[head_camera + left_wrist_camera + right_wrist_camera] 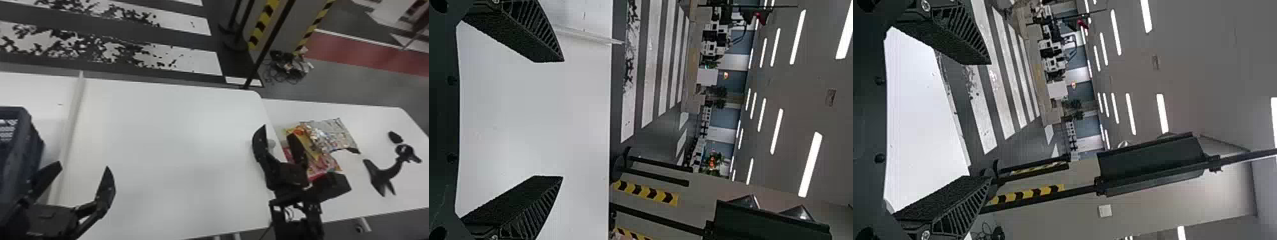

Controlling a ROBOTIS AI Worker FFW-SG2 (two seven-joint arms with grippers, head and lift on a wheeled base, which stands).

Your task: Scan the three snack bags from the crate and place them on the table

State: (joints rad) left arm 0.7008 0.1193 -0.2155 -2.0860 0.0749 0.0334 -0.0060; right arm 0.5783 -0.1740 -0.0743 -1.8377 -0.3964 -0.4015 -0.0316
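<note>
Foil bags piled close by an empty right gripper

The bags are heaped on the side table, silver uppermost, with yellow and red wrapping partly hidden behind the gripper; I take these for all three, though the overlap prevents a sure count. Its two fingers stand wide apart with nothing between them. The left gripper is spread just as wide and empty, over the main table, close by the crate. What the crate holds cannot be told.

The job looks all but done, so the likeliest trouble is in clearing away. A low sideways swing of the right arm could catch a loose corner and drag the slick pile toward the table's edge, or shove it into the black stand. Lifting first would be safer. On the left, closing or turning carelessly might knock the crate's wall, since finger and wall look very near; whether they touch I cannot tell. A missed scan is another risk: bags lying over one another could hide one never read.
</note>
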